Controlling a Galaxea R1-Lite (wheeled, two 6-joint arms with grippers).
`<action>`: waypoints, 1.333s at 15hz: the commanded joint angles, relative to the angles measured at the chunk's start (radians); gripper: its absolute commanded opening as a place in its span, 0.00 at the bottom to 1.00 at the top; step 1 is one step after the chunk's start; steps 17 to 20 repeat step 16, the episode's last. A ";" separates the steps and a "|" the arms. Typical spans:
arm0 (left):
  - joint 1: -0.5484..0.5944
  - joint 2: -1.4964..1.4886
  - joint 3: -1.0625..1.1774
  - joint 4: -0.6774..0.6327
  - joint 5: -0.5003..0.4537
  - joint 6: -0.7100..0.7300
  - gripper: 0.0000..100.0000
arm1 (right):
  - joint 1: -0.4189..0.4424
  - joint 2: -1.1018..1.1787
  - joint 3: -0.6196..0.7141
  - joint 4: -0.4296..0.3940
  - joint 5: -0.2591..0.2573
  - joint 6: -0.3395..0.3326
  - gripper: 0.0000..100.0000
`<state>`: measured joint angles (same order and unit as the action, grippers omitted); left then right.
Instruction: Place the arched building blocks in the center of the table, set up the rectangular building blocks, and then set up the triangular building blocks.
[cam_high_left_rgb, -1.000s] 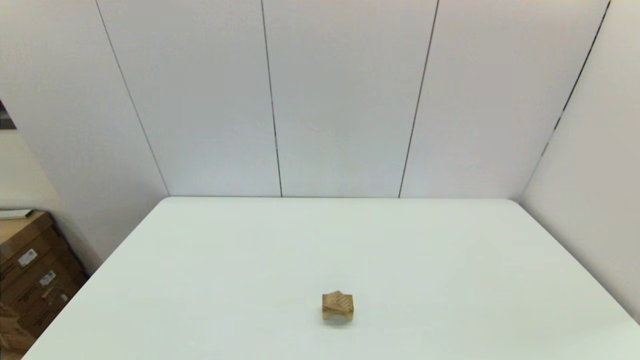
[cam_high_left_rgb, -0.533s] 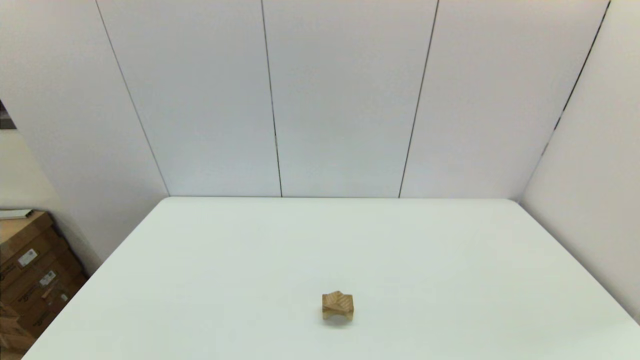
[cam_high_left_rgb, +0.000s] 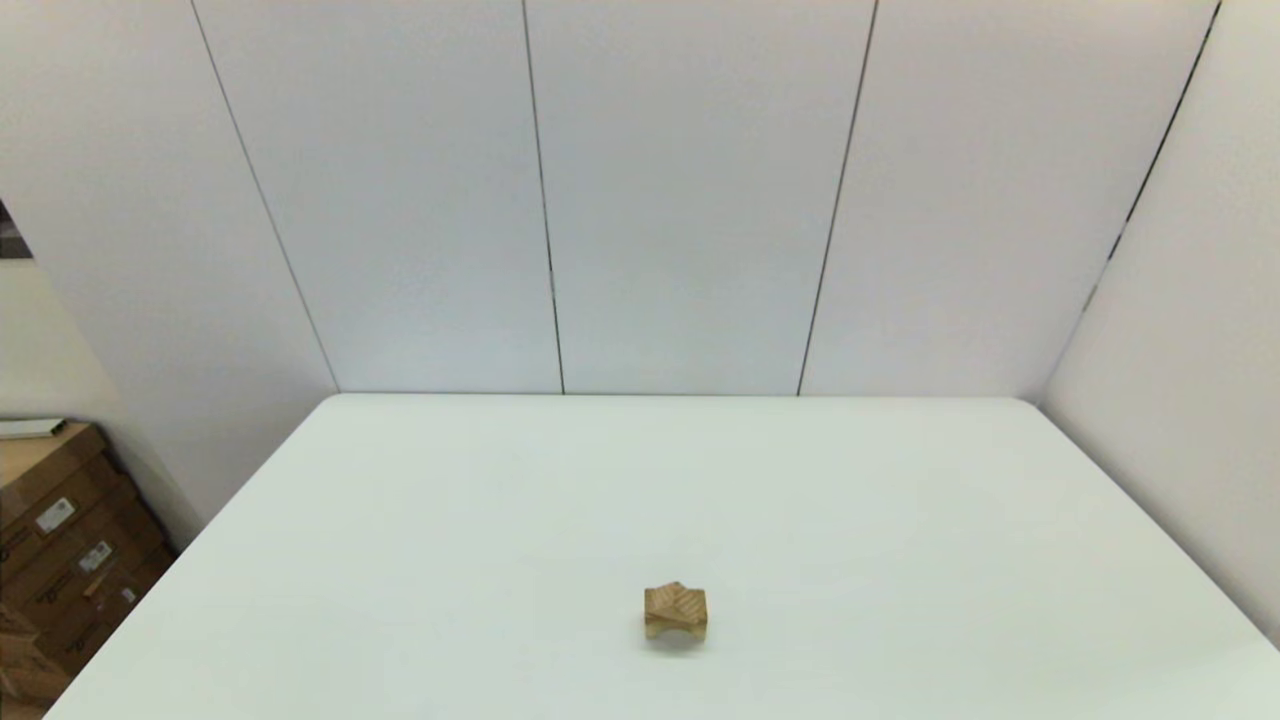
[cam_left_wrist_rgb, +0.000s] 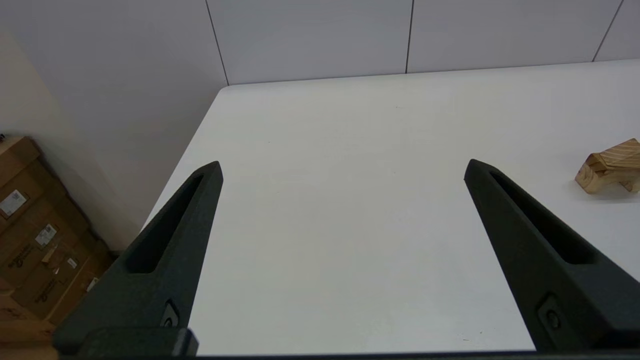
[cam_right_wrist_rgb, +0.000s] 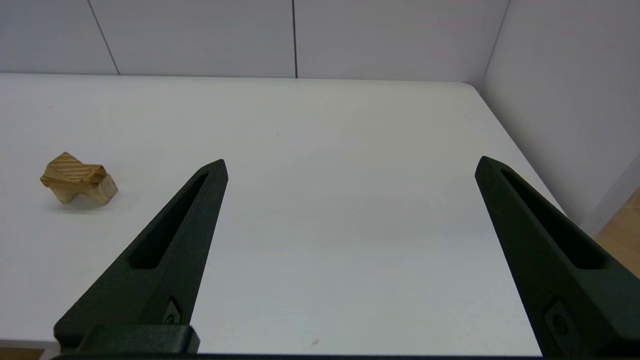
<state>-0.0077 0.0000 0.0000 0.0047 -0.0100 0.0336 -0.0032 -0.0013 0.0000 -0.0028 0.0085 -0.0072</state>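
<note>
Nothing has moved since the earlier pictures: the blocks sit in the same spot and no arm has come into the head view.

Nearest are the two grippers, seen only by their own wrist cameras. One left gripper (cam_left_wrist_rgb: 342, 167) hangs over the near left part of the table (cam_high_left_rgb: 900, 500), its two black fingers (cam_left_wrist_rgb: 170, 245) spread wide with nothing between them. One right gripper (cam_right_wrist_rgb: 350, 167) hangs over the near right part, and its two fingers (cam_right_wrist_rgb: 540, 240) are spread wide too, holding nothing.

A bit farther in, close to the middle of the near half of the table, stands one small stack of wood. One arch (cam_high_left_rgb: 676, 625) is at the bottom, standing on its two legs. One wedge (cam_high_left_rgb: 676, 600) with striped grain rests on top. That makes two blocks, touching, well apart from both grippers.

Farther back are white wall panels (cam_high_left_rgb: 680, 200). Off the table's left side are stacked brown boxes (cam_high_left_rgb: 60, 540).
</note>
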 joint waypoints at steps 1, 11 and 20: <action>0.000 0.002 0.000 0.000 -0.001 0.000 1.00 | 0.000 0.000 0.000 0.000 0.001 0.000 1.00; 0.000 0.002 0.000 0.000 -0.001 0.000 1.00 | 0.000 0.000 0.000 -0.002 -0.002 0.003 1.00; 0.000 0.002 0.000 0.000 -0.001 0.000 1.00 | 0.000 0.000 0.000 0.000 -0.001 0.003 1.00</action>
